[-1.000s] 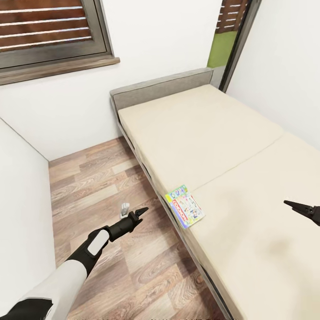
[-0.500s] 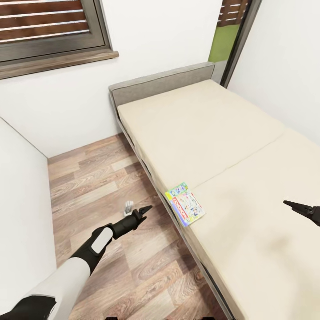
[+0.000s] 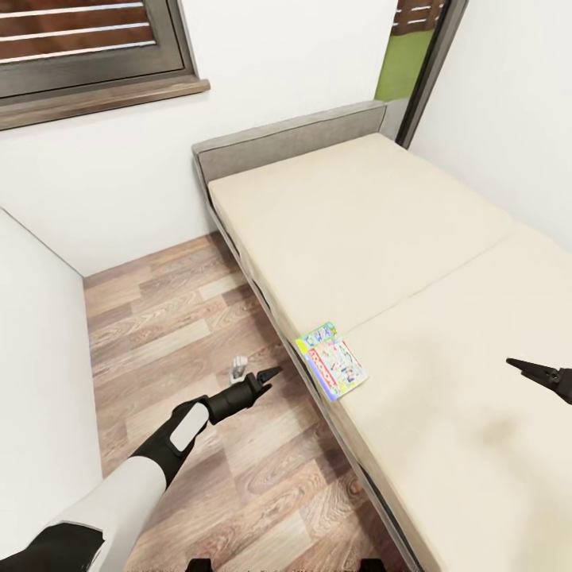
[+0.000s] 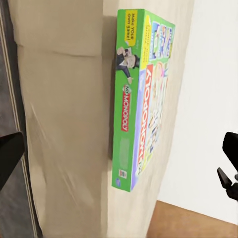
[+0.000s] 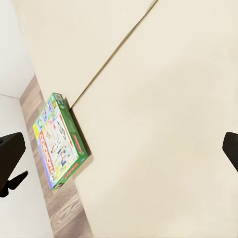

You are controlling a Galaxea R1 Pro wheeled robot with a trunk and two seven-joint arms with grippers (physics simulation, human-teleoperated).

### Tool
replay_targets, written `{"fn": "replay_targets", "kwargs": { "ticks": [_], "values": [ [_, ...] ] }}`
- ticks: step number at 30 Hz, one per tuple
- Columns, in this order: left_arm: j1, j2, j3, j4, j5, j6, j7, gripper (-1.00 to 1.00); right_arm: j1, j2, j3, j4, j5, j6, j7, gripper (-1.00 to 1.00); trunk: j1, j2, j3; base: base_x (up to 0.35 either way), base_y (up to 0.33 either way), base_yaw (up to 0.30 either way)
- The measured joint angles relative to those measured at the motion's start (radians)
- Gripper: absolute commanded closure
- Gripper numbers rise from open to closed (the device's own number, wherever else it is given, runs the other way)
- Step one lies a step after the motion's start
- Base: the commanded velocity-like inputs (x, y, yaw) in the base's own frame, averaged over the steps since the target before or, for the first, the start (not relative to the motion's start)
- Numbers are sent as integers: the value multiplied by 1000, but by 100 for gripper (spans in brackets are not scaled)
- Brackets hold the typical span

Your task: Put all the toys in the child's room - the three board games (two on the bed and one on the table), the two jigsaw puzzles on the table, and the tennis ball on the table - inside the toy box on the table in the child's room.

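One board game [image 3: 331,360], a green Monopoly box, lies flat on the beige bed [image 3: 381,238] at the mattress's left edge. In the left wrist view the box [image 4: 141,99] sits between my spread fingers [image 4: 10,156], and the right wrist view shows the box [image 5: 58,141] off to the side. My left gripper [image 3: 268,373] hangs open over the floor, a short way left of the box. Over the mattress, well right of the box, my right gripper [image 3: 531,369] is open and empty. The toy box, the table and the other toys are out of view.
A wooden floor [image 3: 175,334] runs along the bed's left side, bounded by a white wall [image 3: 40,381] on the left. The bed has a grey headboard [image 3: 294,143]; a brown-framed window [image 3: 95,48] and a dark doorway frame [image 3: 425,71] lie beyond.
The camera has shifted a little, so window and headboard sit higher in the picture. My left gripper has edged right, closer to the board game. The right gripper has held still.
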Motion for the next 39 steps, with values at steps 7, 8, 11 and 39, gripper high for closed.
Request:
{"fn": "replay_targets", "kwargs": {
  "ticks": [7,8,11,39],
  "values": [
    [-1,0,-6,-12,0,0,-9,-100,1,4,1,-12,0,0,0,-100,0,0,-11,0,0,0],
    [-1,0,-6,-12,0,0,-9,-100,1,4,1,-12,0,0,0,-100,0,0,-13,0,0,0],
    [-1,0,-7,-15,0,0,-11,-100,2,6,1,-15,0,0,0,-100,0,0,-18,0,0,0],
    [-1,2,-8,-20,-1,0,-20,-100,-5,-4,-2,-37,-6,0,2,-100,0,0,-64,0,0,0]
  ]
}}
